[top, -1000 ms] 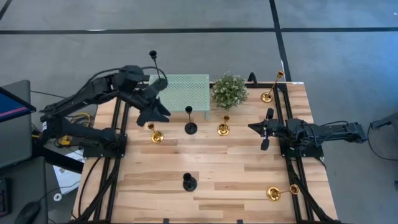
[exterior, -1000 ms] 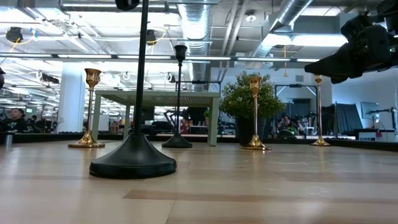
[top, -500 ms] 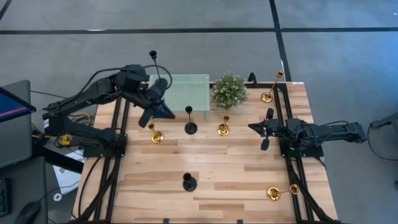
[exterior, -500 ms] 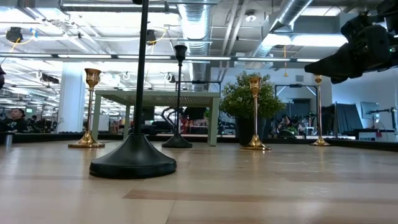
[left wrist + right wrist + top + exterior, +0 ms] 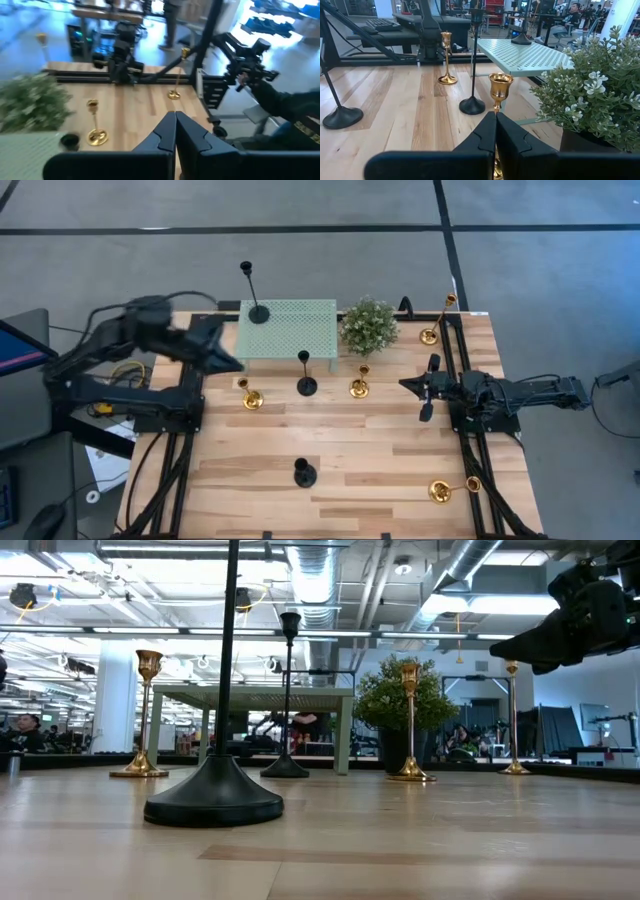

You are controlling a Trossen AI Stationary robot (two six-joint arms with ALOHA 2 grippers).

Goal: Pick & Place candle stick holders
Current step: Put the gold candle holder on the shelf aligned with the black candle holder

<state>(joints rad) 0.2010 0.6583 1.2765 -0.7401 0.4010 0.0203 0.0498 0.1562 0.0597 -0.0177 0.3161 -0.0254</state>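
Several candle stick holders stand about the wooden table [image 5: 380,450]. A black one [image 5: 258,312] stands by its round base on the mint-green table [image 5: 300,328]. On the wood stand gold ones [image 5: 250,397] [image 5: 359,387] [image 5: 430,335] and black ones [image 5: 306,385] [image 5: 304,474]. Another gold one [image 5: 440,491] is at the near right. My left gripper [image 5: 237,366] [image 5: 175,125] is shut and holds nothing, left of the mint-green table. My right gripper [image 5: 403,384] [image 5: 495,120] waits shut at the right, pointing at a gold holder [image 5: 500,90].
A bushy potted plant [image 5: 369,326] stands right of the mint-green table. Black frame rails [image 5: 190,430] run along the table's left and right sides. Bare wood lies in the middle and near part. People show in the room behind [image 5: 25,730].
My left gripper has drawn back from the mint-green table toward the table's left edge, rolling as it went. The black holder stays upright on the mint-green table, now clear of the arm.
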